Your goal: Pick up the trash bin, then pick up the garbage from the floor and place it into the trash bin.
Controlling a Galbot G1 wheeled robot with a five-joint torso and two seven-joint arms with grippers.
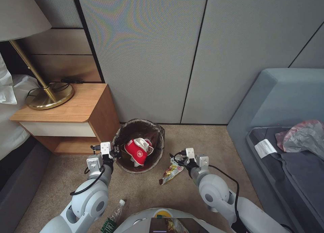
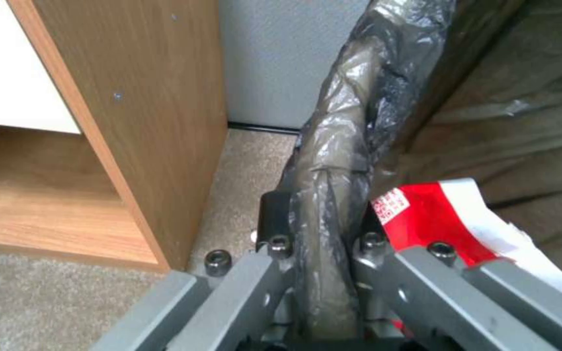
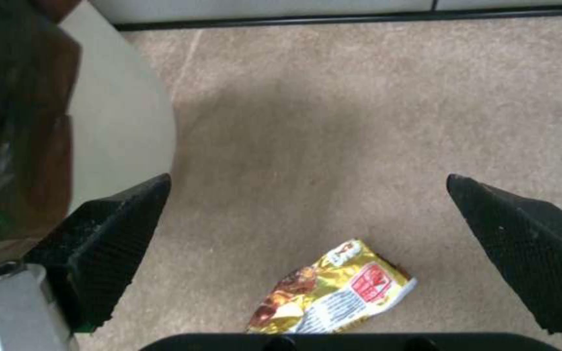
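Note:
The trash bin (image 1: 158, 138), white with a dark liner over its rim, stands on the carpet against the wall. My left gripper (image 1: 116, 153) is shut on its near-left rim; in the left wrist view the fingers (image 2: 274, 214) pinch the liner-covered rim (image 2: 333, 161). A crushed red-and-white paper cup (image 1: 136, 152) (image 2: 437, 219) lies inside. My right gripper (image 1: 177, 158) (image 3: 308, 180) hangs open just right of the bin, above a yellow snack wrapper (image 1: 171, 174) (image 3: 333, 295) on the floor. A small plastic bottle (image 1: 114, 219) lies by my base.
A wooden nightstand (image 1: 67, 118) with a brass lamp (image 1: 50, 94) stands close to the bin's left, its side panel (image 2: 157, 122) right beside my left gripper. A blue-grey sofa (image 1: 280, 101) with a plastic bag fills the right. Grey wall panels stand behind.

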